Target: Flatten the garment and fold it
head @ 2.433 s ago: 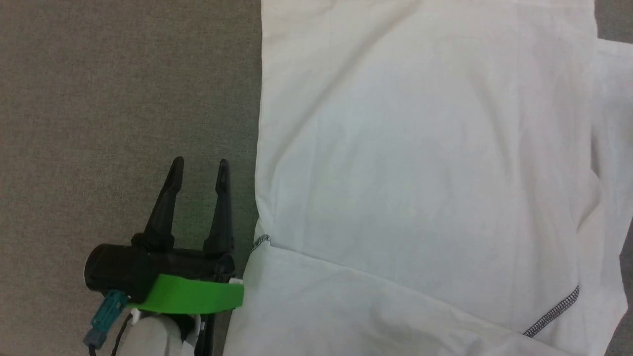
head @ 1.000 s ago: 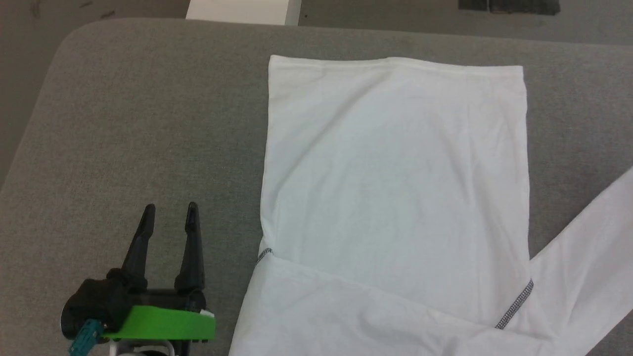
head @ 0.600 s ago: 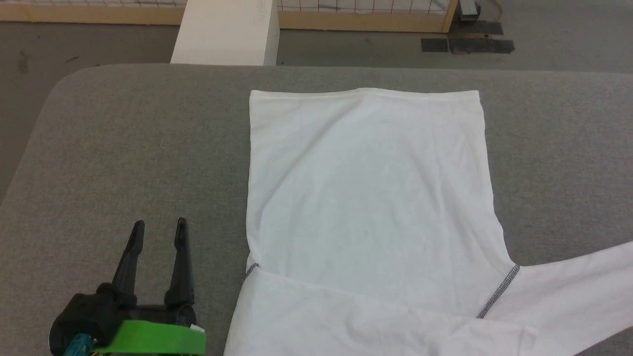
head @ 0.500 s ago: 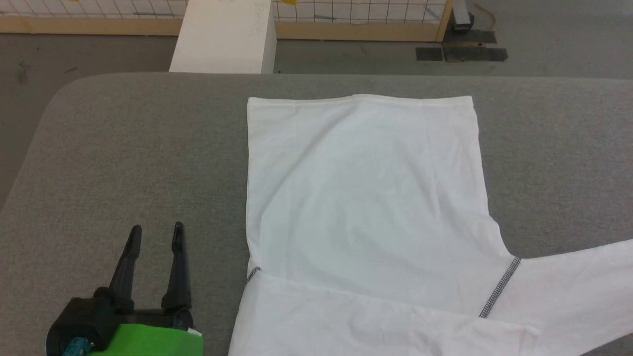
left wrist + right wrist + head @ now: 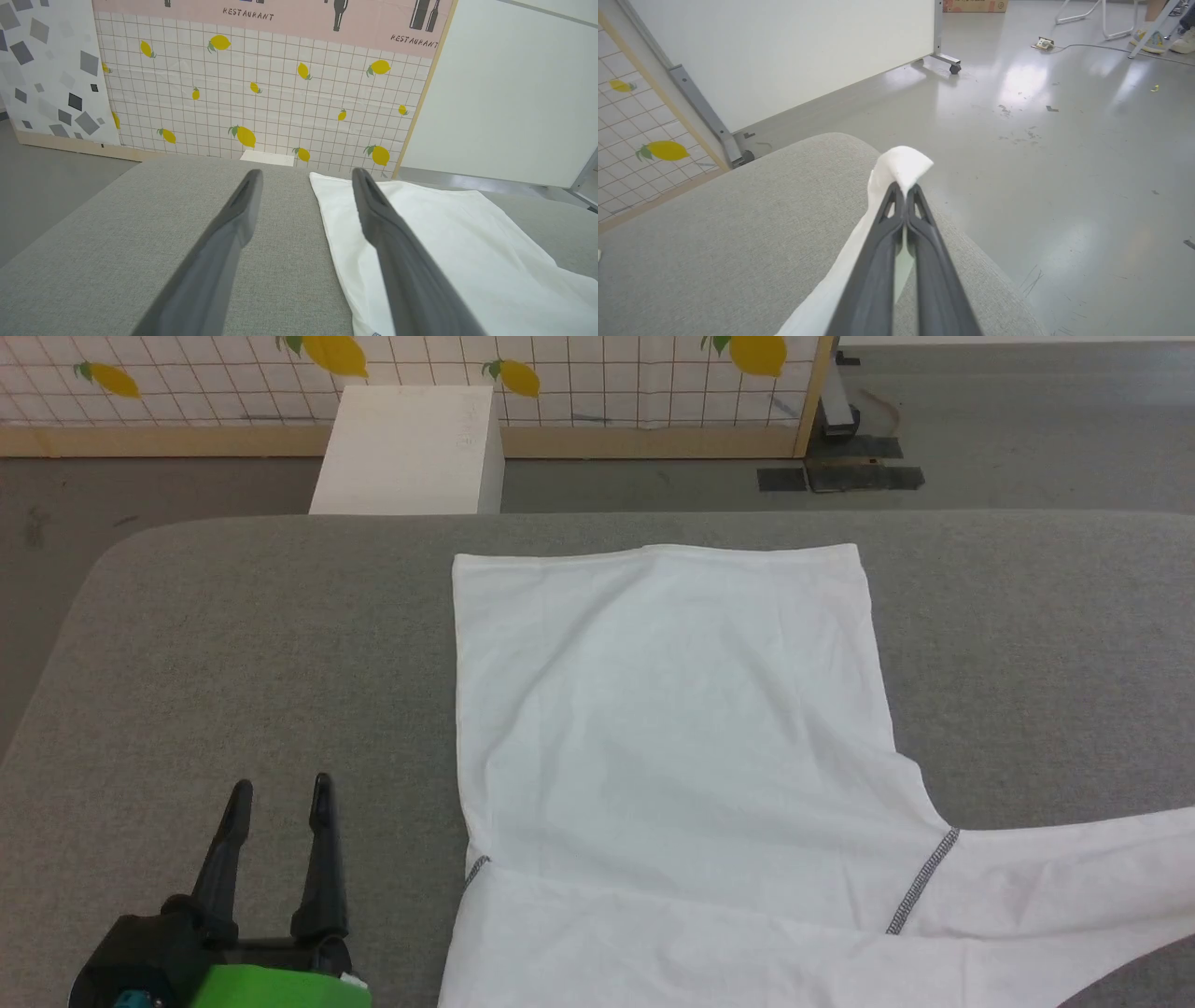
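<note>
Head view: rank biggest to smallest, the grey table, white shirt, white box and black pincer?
1. grey table
2. white shirt
3. white box and left pincer look alike; the pincer is nearer the camera, so the box is bigger.

A grey fabric-covered table with rounded corners stands before a white grid wall panel printed with yellow lemons. A white rectangular box sits between them. A plain white wheeled partition stands on glossy grey floor that shows bright reflections.

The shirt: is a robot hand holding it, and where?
Right hand pinches the shirt by a bunched tip, apparently its outstretched sleeve end. Left hand is open and empty.
</note>
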Robot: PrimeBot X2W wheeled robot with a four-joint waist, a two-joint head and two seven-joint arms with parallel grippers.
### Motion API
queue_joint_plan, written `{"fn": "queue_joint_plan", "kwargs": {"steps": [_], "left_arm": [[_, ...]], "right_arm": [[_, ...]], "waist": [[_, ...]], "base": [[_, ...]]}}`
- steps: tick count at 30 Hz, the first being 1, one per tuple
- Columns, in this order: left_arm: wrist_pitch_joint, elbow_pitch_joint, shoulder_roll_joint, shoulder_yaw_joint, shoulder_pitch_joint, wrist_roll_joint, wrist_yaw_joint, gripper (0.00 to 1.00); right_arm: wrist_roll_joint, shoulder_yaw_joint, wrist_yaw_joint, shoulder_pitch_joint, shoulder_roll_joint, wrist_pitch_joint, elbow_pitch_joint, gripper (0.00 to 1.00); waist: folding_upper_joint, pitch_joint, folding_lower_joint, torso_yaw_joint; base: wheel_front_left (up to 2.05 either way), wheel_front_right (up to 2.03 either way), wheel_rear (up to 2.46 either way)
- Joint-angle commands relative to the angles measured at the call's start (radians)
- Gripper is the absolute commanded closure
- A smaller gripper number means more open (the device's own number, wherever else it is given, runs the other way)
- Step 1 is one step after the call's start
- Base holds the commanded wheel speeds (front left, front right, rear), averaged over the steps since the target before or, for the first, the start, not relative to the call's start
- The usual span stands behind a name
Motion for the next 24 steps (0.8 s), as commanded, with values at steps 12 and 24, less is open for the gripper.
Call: {"fn": "queue_joint_plan", "kwargs": {"steps": [12, 24], "left_arm": [[-0.014, 0.013, -0.005, -0.005, 0.034, -0.022, 0.005, 0.0], [-0.025, 0.02, -0.007, -0.001, 0.063, -0.033, 0.01, 0.0]], "right_arm": [[0.186, 0.369, -0.001, 0.094, 0.151, 0.081, -0.416, 1.0], [0.224, 0.784, -0.001, 0.294, 0.331, 0.211, -0.736, 1.0]], "waist": [[-0.0001, -0.045, 0.0001, 0.042], [-0.0001, -0.072, 0.0001, 0.084]], "base": [[0.0, 0.0, 0.0], [0.0, 0.0, 0.0]]}}
